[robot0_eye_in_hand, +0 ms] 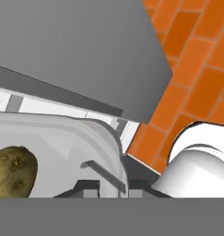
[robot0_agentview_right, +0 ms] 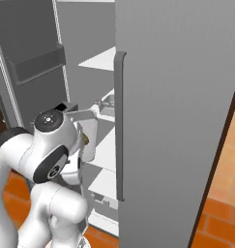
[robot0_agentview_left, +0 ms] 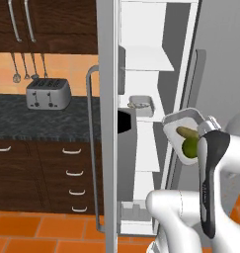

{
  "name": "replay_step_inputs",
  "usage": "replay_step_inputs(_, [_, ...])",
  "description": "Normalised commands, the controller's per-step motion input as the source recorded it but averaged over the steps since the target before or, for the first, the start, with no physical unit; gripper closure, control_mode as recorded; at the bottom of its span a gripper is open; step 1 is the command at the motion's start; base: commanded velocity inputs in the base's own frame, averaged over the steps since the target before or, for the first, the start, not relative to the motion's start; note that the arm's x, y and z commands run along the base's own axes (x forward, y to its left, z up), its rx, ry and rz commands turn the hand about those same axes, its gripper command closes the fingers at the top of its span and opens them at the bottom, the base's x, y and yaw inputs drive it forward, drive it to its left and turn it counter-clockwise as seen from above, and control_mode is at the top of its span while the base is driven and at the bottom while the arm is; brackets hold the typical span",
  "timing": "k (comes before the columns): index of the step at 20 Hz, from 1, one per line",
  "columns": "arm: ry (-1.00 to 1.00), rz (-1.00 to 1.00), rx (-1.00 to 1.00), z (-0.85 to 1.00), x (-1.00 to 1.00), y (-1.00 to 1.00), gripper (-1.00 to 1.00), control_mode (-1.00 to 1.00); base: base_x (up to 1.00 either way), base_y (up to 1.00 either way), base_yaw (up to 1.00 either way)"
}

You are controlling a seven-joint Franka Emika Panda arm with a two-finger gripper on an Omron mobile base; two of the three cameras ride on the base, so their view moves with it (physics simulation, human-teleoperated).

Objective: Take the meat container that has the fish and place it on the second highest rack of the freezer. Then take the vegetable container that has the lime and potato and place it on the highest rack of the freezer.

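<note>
Pinching the vegetable container (robot0_agentview_left: 183,129) by its rim, the gripper (robot0_agentview_left: 206,126) held it tilted before the open freezer (robot0_agentview_left: 146,59), lime (robot0_agentview_left: 190,147) and potato (robot0_eye_in_hand: 12,171) inside, ready for the highest rack.

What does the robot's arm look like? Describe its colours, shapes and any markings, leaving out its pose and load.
The arm is built of glossy white rounded segments. A long dark grey-black panel runs down one link, carrying small pale lettering too small to read. In the right base view a joint ends in a dark round cap with a pale centre dot. No cables show.
</note>
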Motion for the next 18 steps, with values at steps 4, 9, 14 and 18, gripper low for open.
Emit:
replay_step_inputs(4, [-0.03, -0.11, 0.04, 0.49, 0.70, 0.01, 1.00, -1.00, 0.00, 0.00, 0.00])
replay_step_inputs(9, [-0.09, -0.08, 0.11, 0.33, 0.72, 0.18, 1.00, -1.00, 0.00, 0.00, 0.00])
replay_step_inputs(14, [-0.20, -0.08, 0.04, 0.27, 0.63, 0.34, 1.00, -1.00, 0.00, 0.00, 0.00])
replay_step_inputs(18, [-0.24, -0.15, 0.00, 0.29, 0.81, 0.23, 1.00, -1.00, 0.00, 0.00, 0.00])
